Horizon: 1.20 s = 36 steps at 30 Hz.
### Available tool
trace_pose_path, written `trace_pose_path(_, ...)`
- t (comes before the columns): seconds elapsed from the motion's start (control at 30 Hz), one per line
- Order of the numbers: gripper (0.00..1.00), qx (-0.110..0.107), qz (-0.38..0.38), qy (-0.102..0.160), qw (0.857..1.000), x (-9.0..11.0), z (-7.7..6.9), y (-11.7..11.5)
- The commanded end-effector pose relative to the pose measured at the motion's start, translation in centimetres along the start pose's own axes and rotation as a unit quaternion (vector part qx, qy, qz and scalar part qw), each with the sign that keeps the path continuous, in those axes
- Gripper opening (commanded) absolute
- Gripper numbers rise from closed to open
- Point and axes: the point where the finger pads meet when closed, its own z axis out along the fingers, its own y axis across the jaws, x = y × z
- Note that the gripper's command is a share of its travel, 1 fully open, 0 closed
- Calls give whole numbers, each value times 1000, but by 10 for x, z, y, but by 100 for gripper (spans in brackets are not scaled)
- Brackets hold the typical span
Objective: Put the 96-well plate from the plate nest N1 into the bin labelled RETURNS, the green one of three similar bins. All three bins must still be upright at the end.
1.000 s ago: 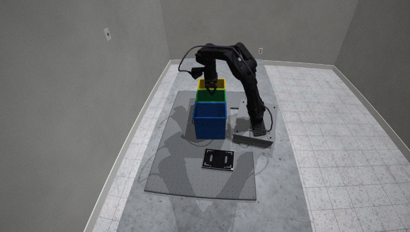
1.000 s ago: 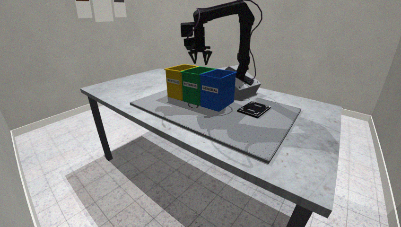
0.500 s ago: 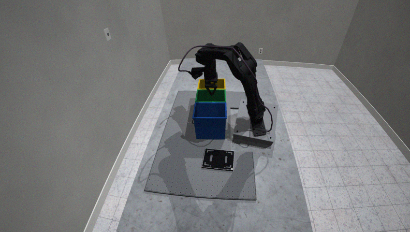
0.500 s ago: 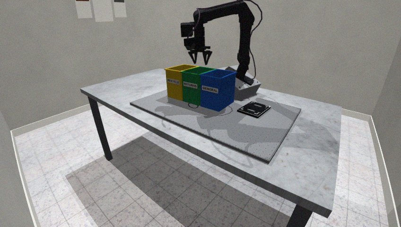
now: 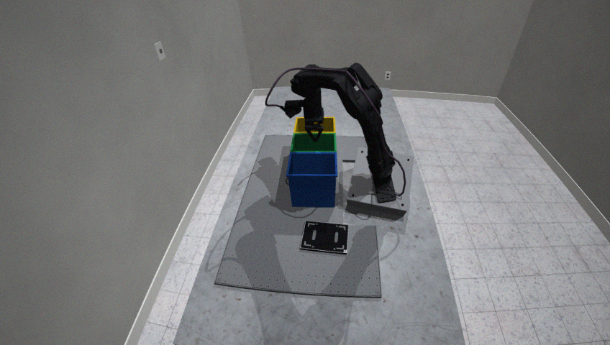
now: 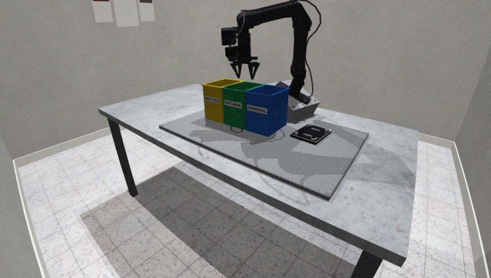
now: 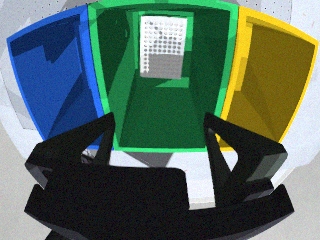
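Observation:
The white 96-well plate [image 7: 165, 46] lies inside the green RETURNS bin [image 7: 162, 82], flat on its floor. The green bin [image 6: 237, 103] stands upright between the yellow bin [image 6: 216, 99] and the blue bin [image 6: 266, 108]. My gripper [image 6: 245, 70] hangs open and empty above the green bin, fingers pointing down; it also shows in the overhead view [image 5: 313, 130] and in the wrist view [image 7: 157, 130]. The black plate nest N1 [image 5: 324, 237] is bare on the baseplate; it also shows in the side view [image 6: 311, 133].
The yellow RECYCLE bin [image 5: 315, 123] and blue GENERAL bin [image 5: 312, 178] stand upright, touching the green bin [image 5: 313, 142]. The arm's base [image 5: 382, 187] sits on a wedge mount right of the bins. The grey perforated baseplate [image 5: 299, 222] lies on the table.

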Motion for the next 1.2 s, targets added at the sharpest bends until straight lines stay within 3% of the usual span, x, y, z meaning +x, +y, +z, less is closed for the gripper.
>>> trace_pose_path(0.0, 82, 24, -6, -27, 999, -6, -24, -5)
trace_pose_path(0.2, 82, 24, -6, -27, 999, -6, -24, -5)
trace_pose_path(0.4, 82, 10, -2, -17, 1000, -2, -17, 19)
trace_pose_path(0.67, 82, 12, -5, -19, 1000, 2, -9, 41)
trace_pose_path(1.17, 82, 5, -1, -11, 1000, 13, -7, 86)
